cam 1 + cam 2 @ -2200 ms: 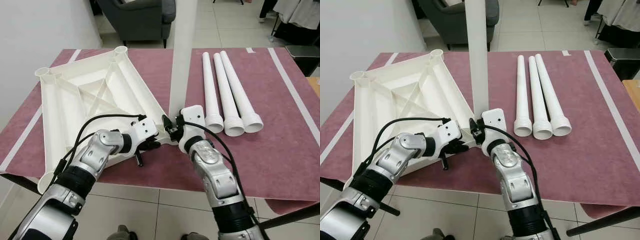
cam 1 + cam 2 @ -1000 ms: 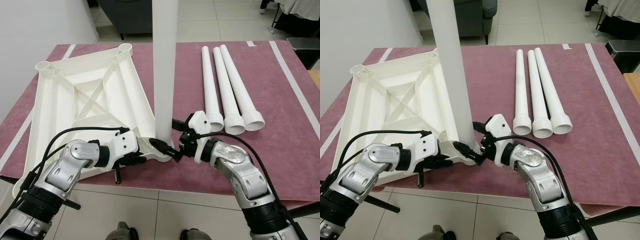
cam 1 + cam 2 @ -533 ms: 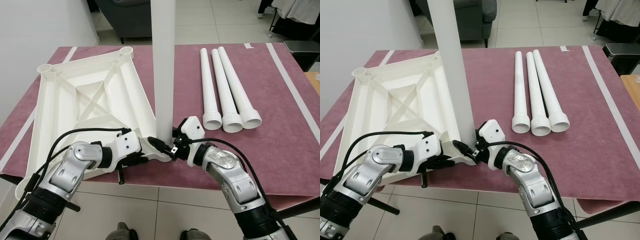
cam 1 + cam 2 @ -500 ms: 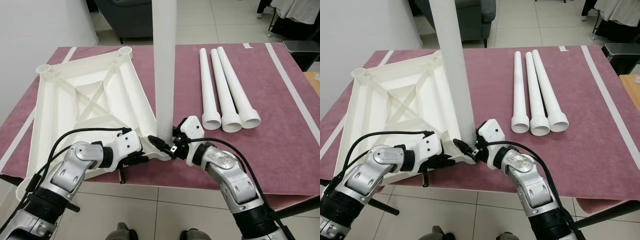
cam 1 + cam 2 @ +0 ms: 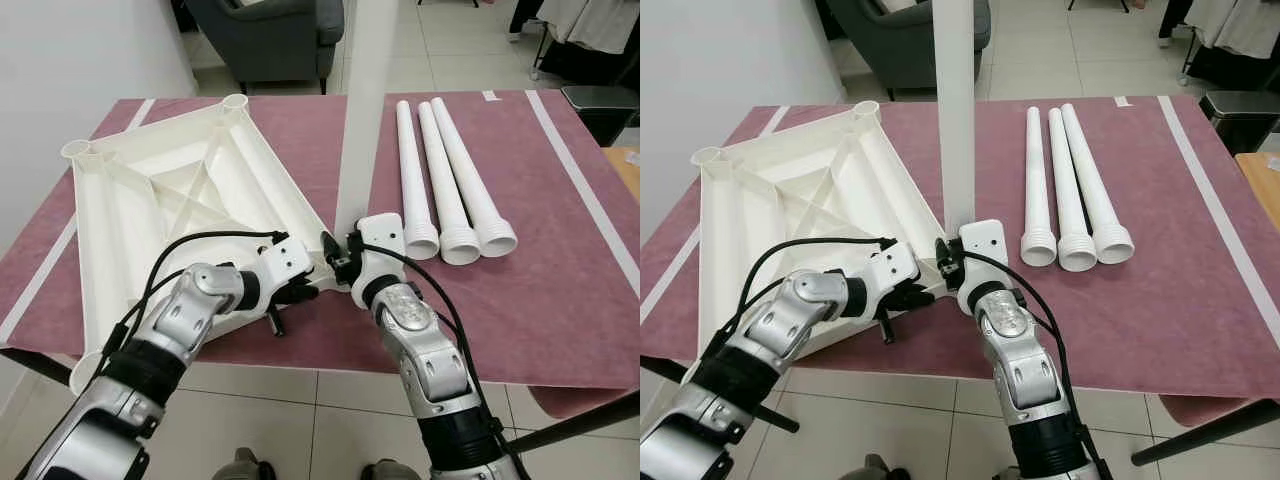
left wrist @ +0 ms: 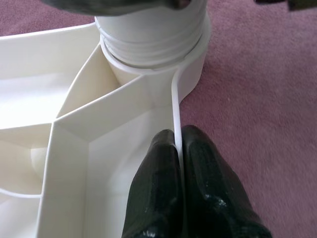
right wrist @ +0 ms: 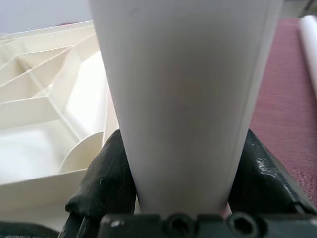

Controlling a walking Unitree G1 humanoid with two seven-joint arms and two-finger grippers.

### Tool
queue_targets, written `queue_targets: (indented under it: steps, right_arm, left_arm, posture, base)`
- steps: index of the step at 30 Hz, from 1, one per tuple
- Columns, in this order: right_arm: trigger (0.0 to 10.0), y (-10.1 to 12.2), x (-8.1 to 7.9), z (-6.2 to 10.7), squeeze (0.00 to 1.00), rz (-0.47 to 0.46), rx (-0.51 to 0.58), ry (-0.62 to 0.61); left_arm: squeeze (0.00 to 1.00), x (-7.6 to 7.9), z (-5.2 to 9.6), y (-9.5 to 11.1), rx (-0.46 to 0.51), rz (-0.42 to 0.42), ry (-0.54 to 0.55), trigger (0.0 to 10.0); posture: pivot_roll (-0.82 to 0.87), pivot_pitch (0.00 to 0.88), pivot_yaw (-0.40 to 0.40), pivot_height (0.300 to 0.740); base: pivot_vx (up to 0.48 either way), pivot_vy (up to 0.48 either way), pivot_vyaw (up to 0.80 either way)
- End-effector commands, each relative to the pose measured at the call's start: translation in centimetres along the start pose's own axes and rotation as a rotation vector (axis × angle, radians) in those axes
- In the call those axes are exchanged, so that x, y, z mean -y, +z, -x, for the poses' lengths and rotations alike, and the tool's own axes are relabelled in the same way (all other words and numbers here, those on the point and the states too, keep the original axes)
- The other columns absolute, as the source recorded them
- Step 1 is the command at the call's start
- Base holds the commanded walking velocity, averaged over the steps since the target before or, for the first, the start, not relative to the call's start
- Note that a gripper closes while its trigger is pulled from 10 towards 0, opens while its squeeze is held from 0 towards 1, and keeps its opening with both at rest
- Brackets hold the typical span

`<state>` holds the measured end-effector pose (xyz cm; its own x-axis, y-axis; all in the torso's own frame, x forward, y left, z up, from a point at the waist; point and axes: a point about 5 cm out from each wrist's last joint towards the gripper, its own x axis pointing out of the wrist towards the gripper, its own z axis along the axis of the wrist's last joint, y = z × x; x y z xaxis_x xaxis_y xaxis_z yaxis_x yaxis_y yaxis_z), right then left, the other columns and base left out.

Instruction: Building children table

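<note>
The white tabletop lies upside down on the maroon mat. A white leg stands upright in its near right corner socket. My right gripper is shut on the leg just above the socket, with one black finger on each side. My left gripper is shut on the tabletop's thin rim next to that corner, and its fingertips pinch the rim from both sides. Three more legs lie side by side to the right.
The mat has white tape stripes and ends at the table's near edge, with tiled floor below. A grey armchair stands behind the table. A dark bin is at the far right.
My right wrist has swung around the leg's base from its right side towards the near side, still gripping it. The left gripper keeps its hold on the rim. The view has shifted a little.
</note>
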<state>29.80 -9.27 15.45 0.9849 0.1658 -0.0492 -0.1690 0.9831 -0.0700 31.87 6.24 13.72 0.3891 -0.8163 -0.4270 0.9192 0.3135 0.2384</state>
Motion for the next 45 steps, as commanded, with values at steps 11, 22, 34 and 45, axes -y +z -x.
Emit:
queue_targets:
  steps: [11,22,34,45]
  right_arm:
    - [10.0,-2.7,0.6,0.7,1.0,-0.017,-0.089,-0.029]
    - [10.0,3.0,1.8,1.0,0.0,0.04,0.192,0.296]
    - [10.0,2.4,0.5,2.8,0.0,0.138,0.14,0.678]
    - [0.0,1.2,-0.1,2.7,0.0,0.157,0.097,0.726]
  left_arm:
    - [0.0,-1.7,0.1,0.7,0.005,-0.017,0.16,10.0]
    - [0.0,-0.2,2.0,0.1,0.031,-0.069,0.021,10.0]
    - [0.0,1.7,5.7,0.1,0.056,-0.157,-0.138,10.0]
    - [0.0,2.4,6.7,-0.3,0.042,-0.171,-0.161,10.0]
  posture:
    - [-0.06,0.098,0.128,0.74]
    - [-0.05,0.097,0.13,0.74]
    - [-0.03,0.094,0.126,0.74]
    - [-0.03,0.088,0.125,0.74]
  base:
    - [0.0,0.0,0.0]
    - [0.0,0.0,0.0]
    - [0.0,0.0,0.0]
    - [0.0,0.0,0.0]
